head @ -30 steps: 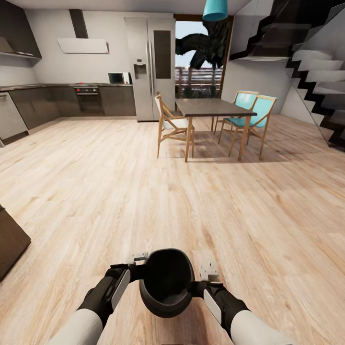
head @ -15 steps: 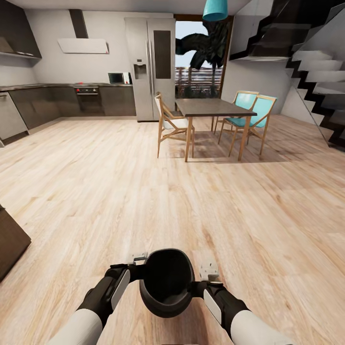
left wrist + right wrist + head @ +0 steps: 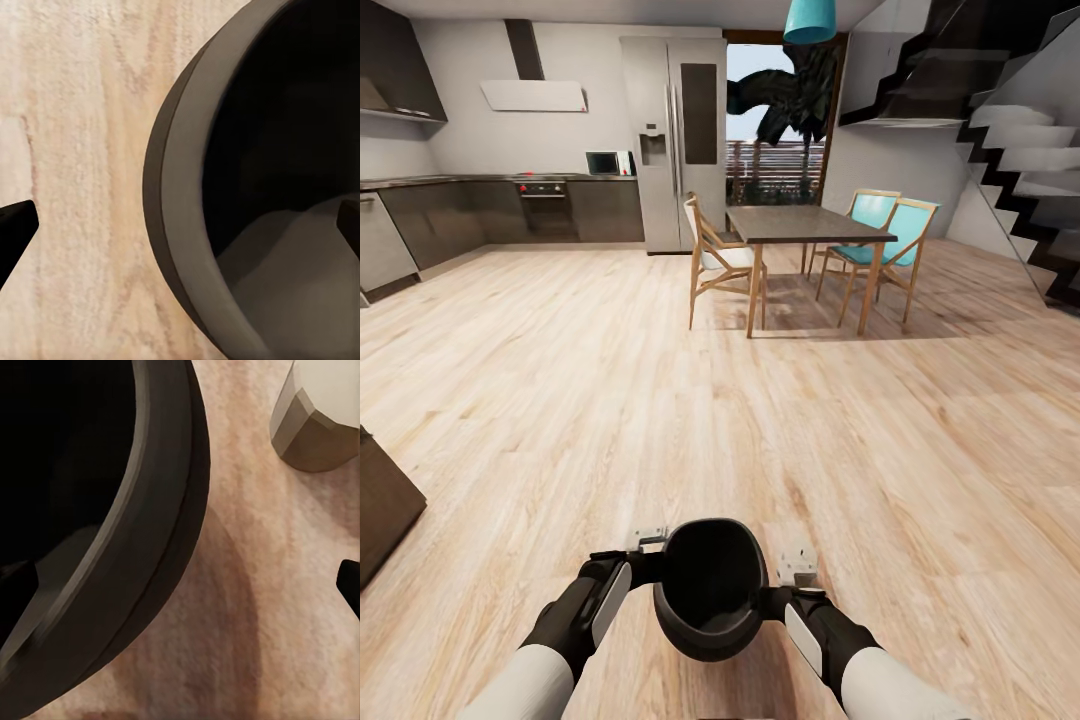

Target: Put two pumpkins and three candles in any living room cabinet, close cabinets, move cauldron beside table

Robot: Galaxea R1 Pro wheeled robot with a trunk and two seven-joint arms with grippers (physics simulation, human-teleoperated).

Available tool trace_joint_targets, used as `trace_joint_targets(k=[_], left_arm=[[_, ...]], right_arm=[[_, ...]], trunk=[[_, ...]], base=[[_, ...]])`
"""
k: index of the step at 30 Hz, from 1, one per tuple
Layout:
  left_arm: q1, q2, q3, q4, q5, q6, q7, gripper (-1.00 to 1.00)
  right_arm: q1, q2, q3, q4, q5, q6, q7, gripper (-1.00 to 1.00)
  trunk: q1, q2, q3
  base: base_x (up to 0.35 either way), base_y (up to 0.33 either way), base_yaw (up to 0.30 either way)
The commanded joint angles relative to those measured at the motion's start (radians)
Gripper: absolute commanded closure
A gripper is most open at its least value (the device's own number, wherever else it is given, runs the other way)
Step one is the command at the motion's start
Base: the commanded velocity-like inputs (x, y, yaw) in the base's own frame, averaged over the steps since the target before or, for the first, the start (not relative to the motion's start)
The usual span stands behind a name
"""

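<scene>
The cauldron (image 3: 710,590), a black round pot with a thick rim, stands on the wooden floor right in front of me, between my two arms. My left gripper (image 3: 650,565) is at its left rim and my right gripper (image 3: 772,600) at its right rim. In the left wrist view the cauldron's rim (image 3: 180,225) runs between the wide-apart fingertips (image 3: 15,225), one outside the pot and one inside. The right wrist view has the same straddle over the cauldron rim (image 3: 161,525), fingertips (image 3: 349,585) far apart. Both grippers are open. A cream candle stands on the floor beside the cauldron; the pumpkins are out of view.
A dining table (image 3: 810,225) with wooden chairs (image 3: 715,262) stands far ahead, right of centre. Kitchen units (image 3: 480,210) and a fridge (image 3: 675,140) line the back wall. Stairs (image 3: 1020,170) rise at the right. A dark-brown unit's corner (image 3: 380,505) juts in at the left.
The cauldron has shifted a touch to the right between the grippers. The arms and the view are otherwise the same.
</scene>
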Motion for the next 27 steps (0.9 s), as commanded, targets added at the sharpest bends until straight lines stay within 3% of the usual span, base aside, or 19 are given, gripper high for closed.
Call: trace_joint_targets(k=[1, 14, 27], left_arm=[[0.000, 0.001, -0.002, -0.002, 0.010, 0.005, 0.006, -1.00], [0.000, 0.001, -0.002, -0.002, 0.010, 0.003, 0.006, -1.00], [0.000, 0.001, -0.003, 0.000, 0.010, 0.003, 0.005, -1.00]], right_arm=[[0.000, 0.000, 0.007, -0.001, -0.009, 0.005, -0.009, -1.00], [0.000, 0.000, 0.007, -0.001, -0.009, 0.005, -0.009, -1.00], [0.000, 0.000, 0.007, -0.001, -0.009, 0.005, -0.009, -1.00]], trunk=[[0.000, 0.000, -0.001], [0.000, 0.000, -0.001], [0.000, 0.000, -0.001]], base=[[0.000, 0.000, 0.000], [0.084, 0.018, 0.000], [-0.049, 0.023, 0.000]])
